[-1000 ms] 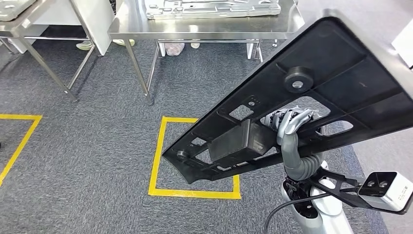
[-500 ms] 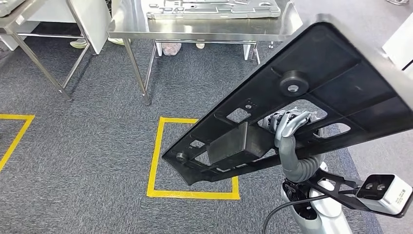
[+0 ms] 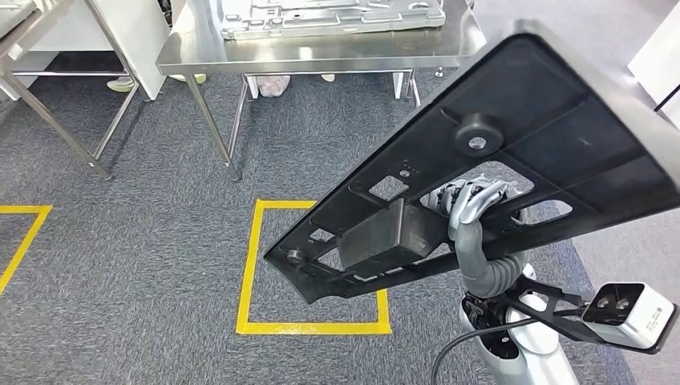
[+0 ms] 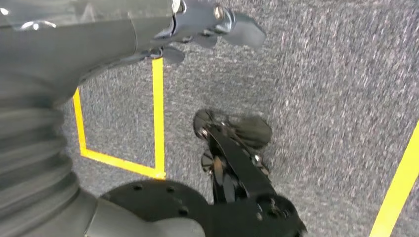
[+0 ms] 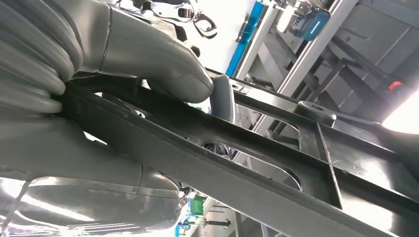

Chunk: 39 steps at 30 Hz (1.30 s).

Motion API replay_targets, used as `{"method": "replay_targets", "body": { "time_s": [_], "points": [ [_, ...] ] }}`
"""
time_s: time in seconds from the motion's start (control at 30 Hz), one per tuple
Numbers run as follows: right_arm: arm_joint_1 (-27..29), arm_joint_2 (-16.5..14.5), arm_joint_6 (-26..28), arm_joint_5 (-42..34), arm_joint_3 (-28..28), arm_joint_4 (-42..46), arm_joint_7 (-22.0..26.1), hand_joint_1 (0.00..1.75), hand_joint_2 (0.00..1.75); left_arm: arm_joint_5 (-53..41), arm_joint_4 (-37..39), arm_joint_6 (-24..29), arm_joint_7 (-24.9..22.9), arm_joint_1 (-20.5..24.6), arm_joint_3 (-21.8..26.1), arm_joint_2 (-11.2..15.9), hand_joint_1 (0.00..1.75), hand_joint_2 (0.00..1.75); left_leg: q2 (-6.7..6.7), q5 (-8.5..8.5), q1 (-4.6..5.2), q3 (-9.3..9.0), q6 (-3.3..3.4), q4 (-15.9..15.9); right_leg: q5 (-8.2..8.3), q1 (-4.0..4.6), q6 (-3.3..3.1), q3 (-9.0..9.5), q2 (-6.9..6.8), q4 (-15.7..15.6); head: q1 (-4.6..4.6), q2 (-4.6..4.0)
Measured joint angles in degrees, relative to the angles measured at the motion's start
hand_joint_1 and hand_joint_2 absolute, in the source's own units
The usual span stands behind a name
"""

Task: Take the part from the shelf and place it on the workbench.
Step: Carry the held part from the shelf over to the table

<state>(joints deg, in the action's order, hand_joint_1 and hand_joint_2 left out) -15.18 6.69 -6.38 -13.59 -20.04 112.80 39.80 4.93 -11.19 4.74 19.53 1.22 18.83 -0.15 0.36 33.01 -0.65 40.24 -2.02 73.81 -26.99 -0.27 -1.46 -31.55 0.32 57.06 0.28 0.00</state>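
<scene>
The part (image 3: 521, 120) is a large black plastic panel with cut-outs, a round boss and a box-shaped block on its underside. It is tilted up across the right of the head view. My right hand (image 3: 469, 200) grips it through a cut-out from below. In the right wrist view the thumb (image 5: 163, 59) presses on a black rib of the part (image 5: 222, 158). The steel workbench (image 3: 321, 54) stands ahead at the top, carrying a grey metal panel (image 3: 329, 14). My left hand (image 4: 212, 19) hangs over the carpet, holding nothing.
A yellow taped square (image 3: 248, 265) marks the grey carpet below the part. A second steel table (image 3: 48, 88) stands at the far left, with another yellow line (image 3: 24, 233) near it. A person's shoes (image 3: 273, 83) show under the workbench.
The whole picture has shifted, so the camera moved: the workbench now sits further left and lower in view. The part stays in my right hand at the same tilt.
</scene>
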Motion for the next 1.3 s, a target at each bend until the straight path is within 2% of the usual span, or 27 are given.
{"method": "replay_targets", "body": {
  "time_s": [0.03,0.07,0.1,0.13,0.17,0.27,0.33,0.37,0.43,0.47,0.5,0.53,0.6,0.63,0.67,0.77,0.83,0.87,0.93,0.97,1.0,1.03,1.1,1.13,1.2,1.23,1.3],
  "points": [
    [0.0,0.0,0.0,0.0,0.0,0.0,0.0,1.75,1.75,0.0,0.0,0.0,0.0,0.0,0.0,0.0,0.00,1.75,-0.01,-2.35,0.02,-0.70,0.23,-2.6,-0.36,0.09,0.04,0.52,0.10,0.0,-0.01,0.00],
    [0.0,0.0,0.0,0.0,0.0,0.0,0.0,1.75,1.75,0.0,0.0,0.0,0.0,-0.1,0.0,0.0,0.00,1.75,-0.05,-5.10,0.08,-2.15,0.58,-6.7,-0.77,0.15,0.11,1.03,0.15,0.0,-0.03,0.00],
    [0.0,0.0,0.0,0.0,0.0,0.0,0.0,1.75,1.75,0.0,0.0,0.0,0.0,-0.1,0.0,0.0,0.00,1.75,-0.12,-7.04,0.26,-3.70,1.04,-10.6,-1.17,0.28,0.28,1.44,0.19,0.0,-0.02,0.00],
    [0.0,0.0,0.0,0.0,0.0,0.0,0.0,1.75,1.75,0.0,0.0,0.0,0.0,-0.1,0.0,0.1,0.00,1.75,-0.16,-8.06,0.44,-4.90,1.48,-13.5,-1.46,0.35,0.50,1.63,0.24,0.0,-0.02,0.01],
    [0.0,0.0,0.0,0.0,0.0,0.0,0.0,1.75,1.75,0.0,0.0,0.0,0.0,0.0,0.0,0.1,0.00,1.75,-0.20,-8.28,0.64,-5.53,1.86,-15.2,-1.65,0.37,0.78,1.67,0.27,0.0,0.01,0.01],
    [0.0,0.0,0.0,-0.1,0.0,0.0,0.0,1.75,1.75,0.0,0.0,0.0,0.0,0.0,0.1,0.2,0.00,1.75,-0.23,-7.69,0.63,-6.24,2.76,-16.4,-1.68,0.34,1.76,1.72,0.30,0.5,0.04,0.01],
    [-0.1,0.0,0.0,-0.1,0.0,0.1,0.0,1.75,1.75,0.0,0.0,0.0,0.0,0.0,0.1,0.2,0.00,1.75,-0.26,-7.47,0.35,-7.17,3.35,-16.9,-3.05,0.21,2.32,0.52,0.21,3.5,0.21,0.00],
    [-0.2,0.0,0.0,-0.1,0.0,0.1,0.0,1.75,1.75,0.0,0.0,0.0,0.0,0.1,0.1,0.2,0.00,1.75,-0.25,-7.28,0.28,-7.54,3.55,-17.0,-4.38,0.06,2.59,-1.17,0.17,6.5,0.27,0.01],
    [-0.1,0.0,0.0,-0.1,0.0,0.1,0.0,1.75,1.75,0.0,0.0,0.0,0.0,0.1,0.1,0.2,0.00,1.75,-0.26,-6.77,0.30,-8.01,3.74,-17.0,-7.04,-0.21,3.15,-5.95,0.13,13.9,0.39,0.01],
    [-0.1,0.0,0.0,-0.2,-0.1,0.1,0.0,1.75,1.75,0.0,0.0,0.0,0.0,0.1,0.1,0.2,0.00,1.75,-0.27,-6.47,0.30,-8.32,3.71,-17.0,-7.33,-0.35,3.33,-7.89,0.10,16.3,0.38,0.02],
    [-0.1,0.0,0.0,-0.2,-0.1,0.1,0.0,1.75,1.75,0.0,0.0,0.0,0.0,0.1,0.1,0.1,0.00,1.75,-0.28,-6.12,0.30,-8.72,3.62,-17.0,-6.44,-0.45,3.42,-8.85,0.06,16.5,0.39,0.01],
    [-0.1,0.0,0.0,-0.2,-0.1,0.1,0.0,1.75,1.75,0.0,0.0,0.0,-0.1,0.0,0.1,0.1,0.00,1.75,-0.30,-5.74,0.28,-9.23,3.49,-16.9,-4.40,-0.53,3.40,-8.69,0.02,14.6,0.39,0.02],
    [-0.2,0.0,0.0,-0.3,-0.1,0.1,0.0,1.75,1.75,-0.1,0.0,0.0,-0.1,0.0,0.1,0.1,0.00,1.75,-0.31,-4.90,0.24,-10.27,3.09,-17.0,0.89,-0.53,3.06,-6.08,-0.19,7.0,0.38,0.01],
    [-0.4,0.0,0.0,-0.3,-0.1,0.1,0.0,1.75,1.75,-0.1,0.0,0.0,-0.1,0.1,0.1,0.1,0.00,1.75,-0.31,-4.57,0.26,-10.54,2.83,-16.9,2.11,-0.35,2.81,-5.02,-0.33,3.6,0.35,0.01],
    [-0.5,0.0,0.0,-0.3,-0.1,0.1,0.0,1.75,1.75,-0.1,0.0,0.0,-0.1,0.2,0.1,0.1,0.00,1.75,-0.28,-4.32,0.30,-10.62,2.51,-17.0,2.82,-0.15,2.44,-4.44,-0.45,1.7,0.30,0.01],
    [-0.6,0.0,0.0,-0.4,-0.1,0.0,0.0,1.75,1.75,-0.2,0.0,0.0,-0.1,0.3,0.1,0.1,0.00,1.75,-0.14,-4.11,0.36,-10.82,1.47,-16.5,2.58,0.08,1.09,-4.02,-0.36,0.6,0.20,0.02],
    [-0.7,0.0,0.0,-0.5,-0.1,0.0,0.0,1.75,1.75,-0.3,0.0,0.0,0.0,0.3,0.1,0.1,0.00,1.75,-0.14,-3.32,0.22,-9.91,1.02,-13.8,2.24,-0.09,0.39,-3.03,-0.29,0.2,0.04,0.01],
    [-0.8,0.0,0.1,-0.6,-0.1,-0.1,0.0,1.75,1.75,-0.3,0.0,-0.1,0.0,0.3,0.1,0.1,0.00,1.75,-0.16,-2.31,0.11,-8.34,0.88,-10.9,2.07,-0.13,0.13,-2.59,-0.31,0.1,-0.05,0.01],
    [-0.8,0.0,0.4,-0.6,-0.2,-0.2,0.0,1.75,1.75,-0.4,0.0,0.0,0.0,0.3,0.1,0.1,0.00,1.75,-0.18,0.41,-0.01,-3.80,0.64,-3.4,1.57,0.02,-0.23,-2.09,-0.31,0.1,-0.20,0.01],
    [-0.7,0.0,0.6,-0.5,-0.2,-0.3,0.0,1.75,1.75,-0.4,0.0,0.0,0.0,0.2,0.2,0.1,0.00,1.75,-0.17,1.22,-0.02,-1.81,0.60,-0.8,1.30,0.11,-0.30,-1.81,-0.24,0.1,-0.17,0.01],
    [-0.6,0.0,1.0,-0.3,-0.3,-0.4,0.0,1.75,1.75,-0.4,0.0,0.0,0.0,0.1,0.2,0.1,0.00,1.75,-0.17,0.96,-0.02,-0.68,0.57,0.0,1.00,0.19,-0.32,-1.44,-0.14,0.1,-0.19,0.01],
    [-0.5,0.0,1.3,-0.2,-0.4,-0.4,0.0,1.75,1.75,-0.5,0.0,0.0,0.0,0.0,0.3,0.1,0.00,1.75,-0.18,-0.60,-0.01,-0.63,0.64,-1.4,0.67,0.27,-0.31,-0.96,-0.03,0.1,-0.20,0.01],
    [-0.4,0.0,1.8,0.0,-0.6,-0.5,0.0,1.75,1.75,-0.7,0.0,0.0,0.0,-0.1,0.4,0.1,0.00,1.75,-0.19,-5.74,0.11,-2.83,1.16,-8.6,-0.06,0.43,-0.21,0.13,0.08,0.1,-0.15,0.00],
    [-0.4,0.0,1.9,0.0,-0.7,-0.5,0.0,1.75,1.75,-0.8,0.0,0.0,0.0,-0.1,0.4,0.2,0.00,1.75,-0.19,-6.91,0.27,-3.89,1.47,-12.0,-0.37,0.52,-0.09,0.49,0.11,0.1,-0.10,0.00],
    [-0.4,0.1,2.1,-0.2,-0.9,-0.6,-0.3,1.75,1.75,-0.9,0.0,0.0,0.0,0.0,0.5,0.3,0.00,1.75,-0.21,-7.15,0.64,-4.93,2.06,-15.2,-0.91,0.59,0.42,0.60,0.14,0.2,-0.09,0.01],
    [-0.5,0.1,2.2,-0.4,-1.0,-0.7,-0.6,1.75,1.75,-0.9,0.0,0.0,0.0,0.0,0.5,0.3,0.00,1.75,-0.22,-6.78,0.75,-4.96,2.26,-15.4,-1.11,0.63,0.74,0.60,0.17,0.2,-0.14,0.01],
    [-0.6,0.2,2.2,-0.9,-1.2,-0.8,-1.2,1.75,1.75,-0.9,0.0,0.0,0.0,-0.1,0.6,0.4,0.00,1.75,-0.25,-7.84,0.46,-5.69,2.70,-16.2,-1.73,0.75,1.47,0.97,0.14,0.4,-0.14,0.00]
  ]
}}
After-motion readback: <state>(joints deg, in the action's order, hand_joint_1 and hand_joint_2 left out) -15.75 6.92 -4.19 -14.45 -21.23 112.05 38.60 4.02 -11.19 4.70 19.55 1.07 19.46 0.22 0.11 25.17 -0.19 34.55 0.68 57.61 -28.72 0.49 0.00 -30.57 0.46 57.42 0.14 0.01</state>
